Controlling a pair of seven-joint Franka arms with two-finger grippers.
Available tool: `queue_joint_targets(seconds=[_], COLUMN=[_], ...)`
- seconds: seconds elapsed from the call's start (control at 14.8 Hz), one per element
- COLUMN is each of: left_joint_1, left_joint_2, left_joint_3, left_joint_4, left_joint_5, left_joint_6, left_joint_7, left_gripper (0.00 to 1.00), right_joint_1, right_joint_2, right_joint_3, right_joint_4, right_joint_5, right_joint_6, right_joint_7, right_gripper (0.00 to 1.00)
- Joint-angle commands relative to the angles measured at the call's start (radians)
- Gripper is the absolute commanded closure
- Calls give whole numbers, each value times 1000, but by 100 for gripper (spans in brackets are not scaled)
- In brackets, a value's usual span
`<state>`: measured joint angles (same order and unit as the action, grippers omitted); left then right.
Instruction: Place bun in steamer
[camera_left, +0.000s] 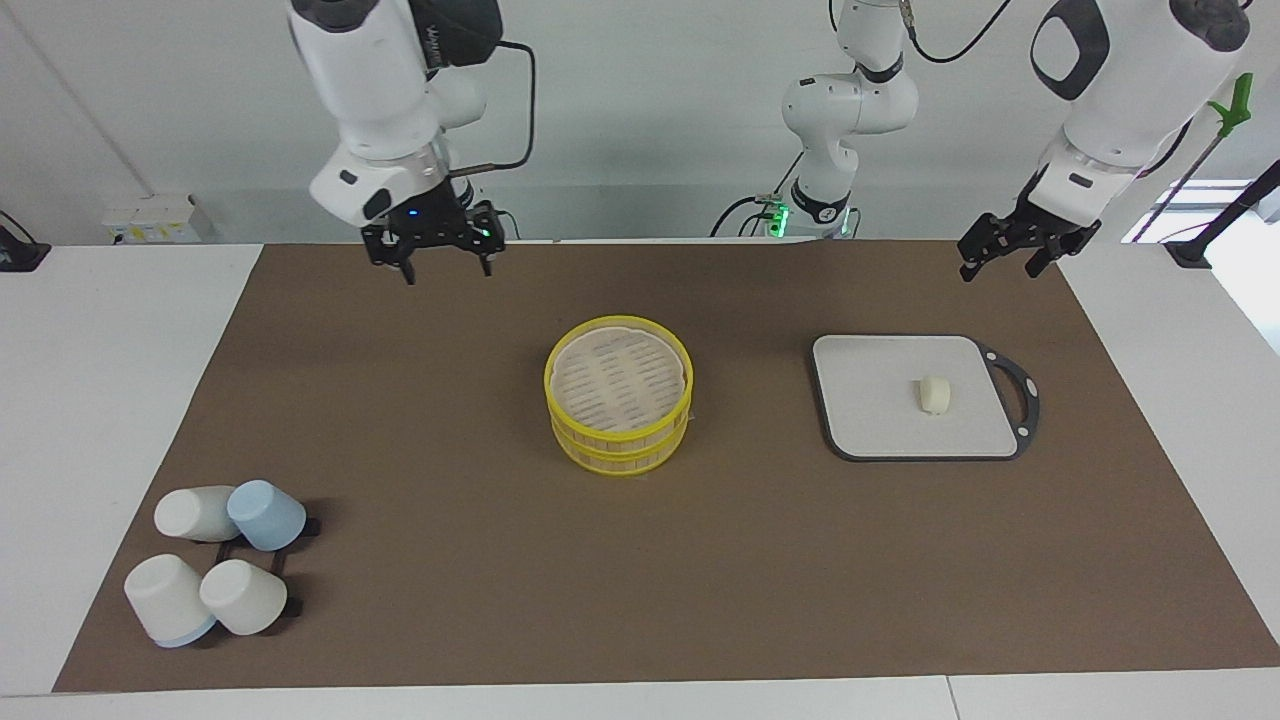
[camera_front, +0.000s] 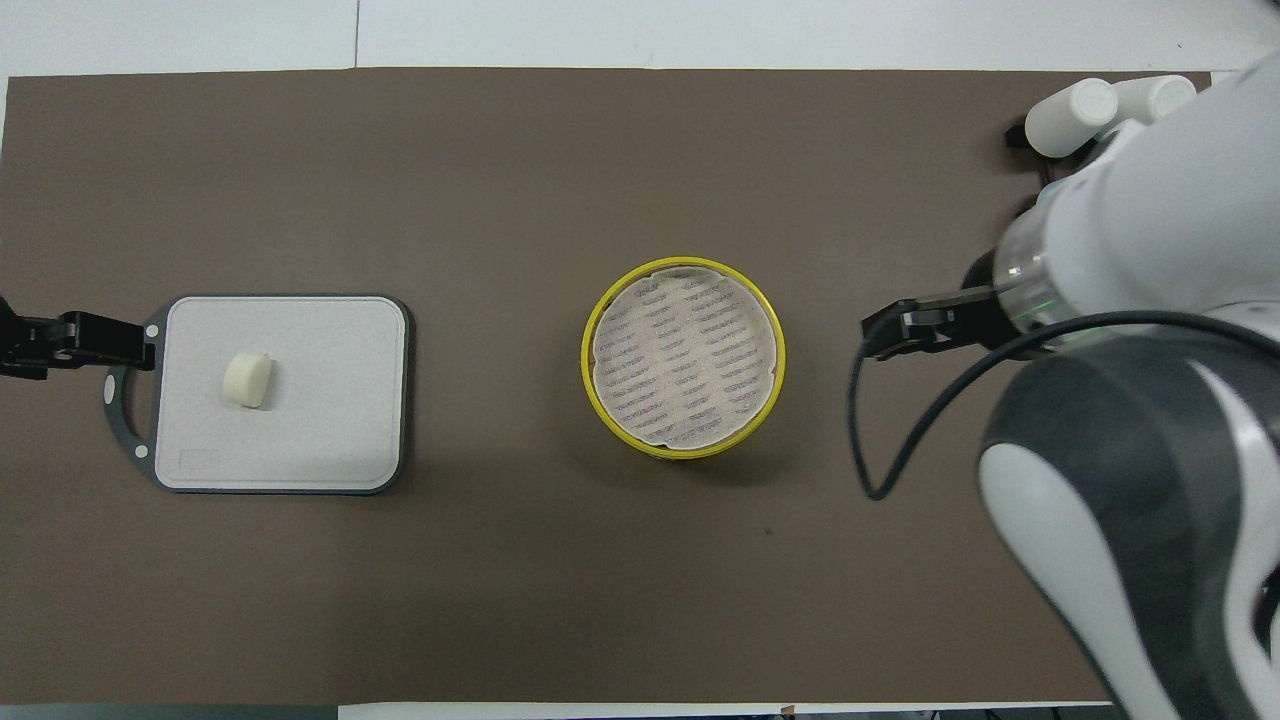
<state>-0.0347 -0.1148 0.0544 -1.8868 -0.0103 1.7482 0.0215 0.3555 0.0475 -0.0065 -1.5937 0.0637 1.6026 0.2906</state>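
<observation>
The bun (camera_left: 935, 393) is a small cream-white lump lying on a flat grey board (camera_left: 870, 400) toward the left arm's end of the table; it also shows in the overhead view (camera_front: 248, 380). The steamer (camera_left: 618, 405), a yellow-rimmed two-tier basket with a pale slatted top, stands mid-mat (camera_front: 684, 358). My left gripper (camera_left: 1000, 268) hangs open and empty in the air over the mat's edge by the board's handle (camera_front: 120, 342). My right gripper (camera_left: 447, 268) hangs open and empty over the mat between the steamer and the right arm's end (camera_front: 875, 338).
Several pale and blue cups (camera_left: 215, 570) lie on a black rack at the right arm's end, farther from the robots than the steamer; in the overhead view (camera_front: 1100, 105) the right arm partly covers them. A brown mat (camera_left: 450, 450) covers the table.
</observation>
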Motion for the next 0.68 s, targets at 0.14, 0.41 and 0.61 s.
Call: queue_joint_targets(seconds=[0.14, 0.41, 0.61], left_joint_1=[3, 4, 22], left_joint_2=[-8, 91, 147], left_joint_3=[4, 4, 5], left_joint_4=[-282, -354, -357], left_joint_5=[13, 13, 13], left_joint_6=[302, 496, 562], left_joint_7=[110, 178, 205], left_gripper=[0, 0, 0], right_joint_1=[150, 256, 316], right_joint_2=[282, 369, 422], right_joint_3=[-9, -12, -12], right_joint_4=[253, 248, 245], right_joint_5=[30, -4, -42], right_joint_6=[94, 223, 278], right_joint_7=[209, 278, 334], right_gripper=[0, 0, 0])
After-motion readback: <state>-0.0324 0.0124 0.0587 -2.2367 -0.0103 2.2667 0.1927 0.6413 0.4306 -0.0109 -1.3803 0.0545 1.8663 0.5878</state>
